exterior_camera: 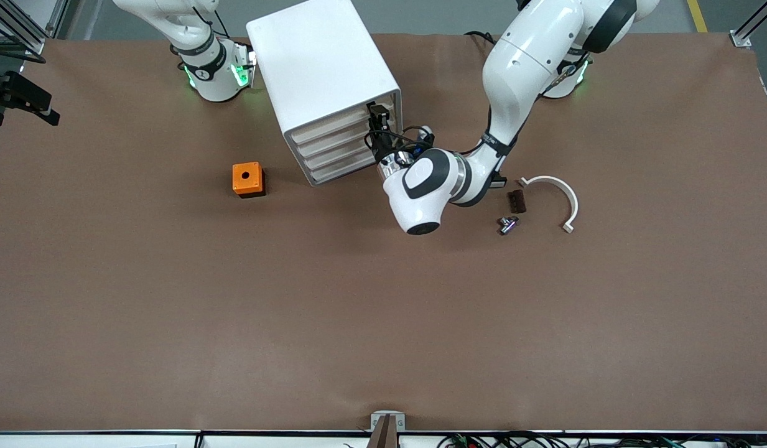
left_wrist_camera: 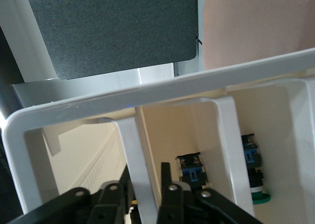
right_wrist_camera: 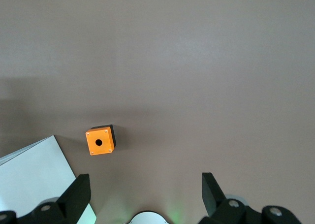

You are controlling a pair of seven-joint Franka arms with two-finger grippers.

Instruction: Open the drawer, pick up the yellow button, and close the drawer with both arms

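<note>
1. Left gripper point(left_wrist_camera: 147, 194) is clenching the drawer point(exterior_camera: 383, 115) handle at the cabinet point(exterior_camera: 324, 81) front, ready for pulling.
2. Right gripper point(right_wrist_camera: 145, 197) is waiting released, high over the surface point(exterior_camera: 383, 311).
3. Button is showing inside the drawer.

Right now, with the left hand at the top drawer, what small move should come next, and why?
Probably a short straight pull outward. The left hand is shut on the handle of the top drawer, which looks barely open, and parts inside it are out of reach. The right hand waits open high over the table.
</note>
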